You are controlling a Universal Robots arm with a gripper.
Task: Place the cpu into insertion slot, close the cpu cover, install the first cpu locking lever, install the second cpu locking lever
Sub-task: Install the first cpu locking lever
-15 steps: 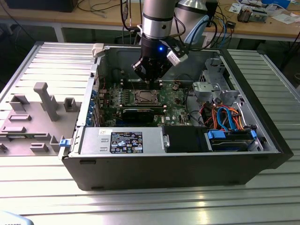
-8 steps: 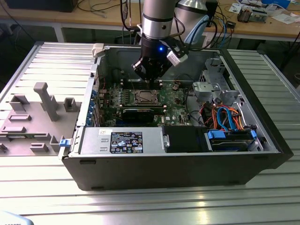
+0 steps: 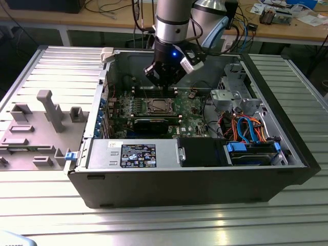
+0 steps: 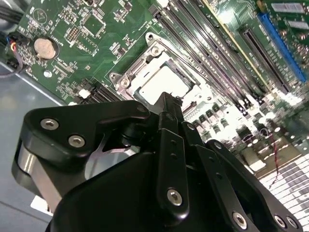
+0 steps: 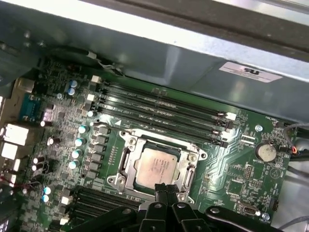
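Black pincer (image 5: 164, 192), seemingly shut and empty, hangs above one cpu (image 5: 155, 166) in one insertion slot (image 5: 124, 166).

one robot arm (image 3: 171, 25), one gripper (image 3: 165, 81). one open computer case (image 3: 195, 179), and in it one green board (image 3: 192, 115).

on the board there is one cpu (image 5: 155, 168), one cpu cover (image 5: 189, 164) and one insertion slot (image 5: 114, 180). in the first wrist view four long black slots (image 5: 159, 108) run side by side near the socket. in the second wrist view there is one long blue slot (image 4: 282, 48). one round coin cell (image 5: 265, 152).

one white sticker (image 5: 250, 71) on the case wall. one grey box (image 3: 102, 154) in the case, with one printed label (image 3: 138, 155) on it. one grey moulded tray (image 3: 31, 138) at the exterior view's left.
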